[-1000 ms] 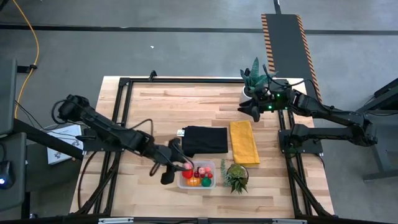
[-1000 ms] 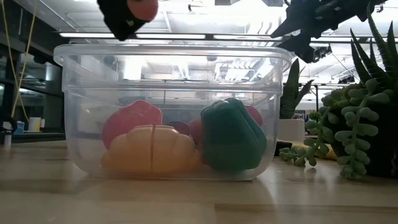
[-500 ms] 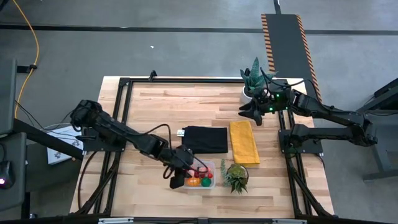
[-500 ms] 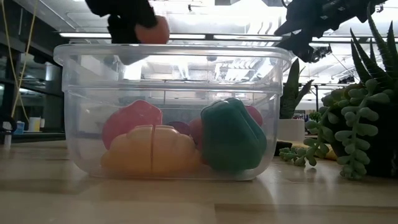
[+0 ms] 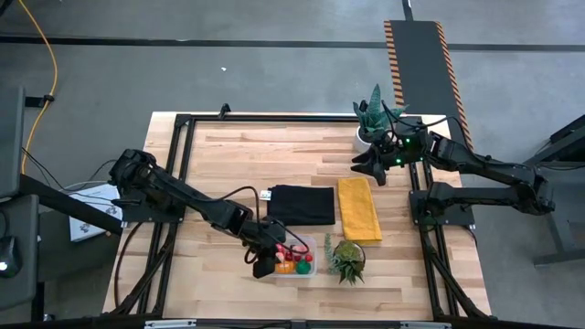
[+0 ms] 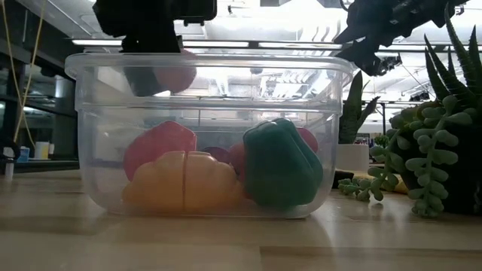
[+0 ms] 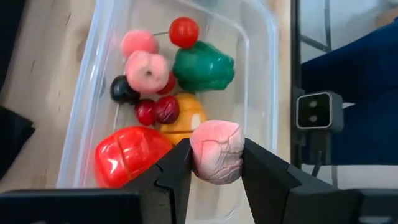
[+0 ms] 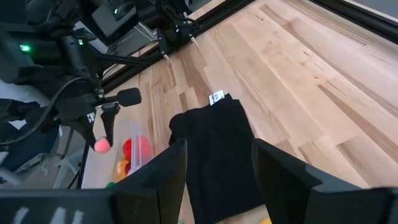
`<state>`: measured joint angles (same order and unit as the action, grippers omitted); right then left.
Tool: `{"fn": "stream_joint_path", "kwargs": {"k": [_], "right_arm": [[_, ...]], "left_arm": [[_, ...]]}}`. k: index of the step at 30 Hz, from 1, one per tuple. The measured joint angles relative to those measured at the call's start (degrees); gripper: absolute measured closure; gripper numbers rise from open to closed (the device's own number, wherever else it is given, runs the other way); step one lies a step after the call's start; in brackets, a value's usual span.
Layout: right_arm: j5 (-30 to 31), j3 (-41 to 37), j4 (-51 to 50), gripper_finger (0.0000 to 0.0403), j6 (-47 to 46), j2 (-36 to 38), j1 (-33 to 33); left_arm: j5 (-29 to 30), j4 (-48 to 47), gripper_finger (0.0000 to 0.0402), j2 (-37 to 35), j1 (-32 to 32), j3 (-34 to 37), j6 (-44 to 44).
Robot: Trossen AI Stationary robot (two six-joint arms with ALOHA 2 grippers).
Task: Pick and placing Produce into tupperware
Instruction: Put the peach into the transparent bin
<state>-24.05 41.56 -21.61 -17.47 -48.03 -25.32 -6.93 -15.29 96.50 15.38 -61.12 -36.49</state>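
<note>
While produce fills the tupperware, left fingers grip a pink piece.

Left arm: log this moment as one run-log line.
left hand: shut on pink fruit | over tupperware | right hand: open, idle by black cloth

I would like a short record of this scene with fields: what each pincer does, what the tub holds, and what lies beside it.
left pincer: shut on pink fruit, above the tupperware
right pincer: empty, waiting at the table's far right side near a potted plant
tupperware contents: red tomato, orange piece, green pepper, pink pieces, small red and dark berries
beside tupperware: spiky green plant
behind tupperware: black cloth, yellow cloth
</note>
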Motion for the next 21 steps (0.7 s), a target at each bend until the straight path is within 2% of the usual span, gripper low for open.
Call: {"fn": "stream_joint_path", "kwargs": {"k": [7, 21], "right_arm": [[0.0, 0.0, 0.02, 0.0231, 0.61, -0.02, -0.01], [0.02, 0.0, 0.02, 0.0231, 1.03, 0.0, -0.01]], "left_arm": [[-1.04, -3.85, 0.0286, -0.01, 0.0, 0.02, -0.04], [0.12, -3.51, 0.0286, -0.23, 0.0, 0.02, -0.34]]}}
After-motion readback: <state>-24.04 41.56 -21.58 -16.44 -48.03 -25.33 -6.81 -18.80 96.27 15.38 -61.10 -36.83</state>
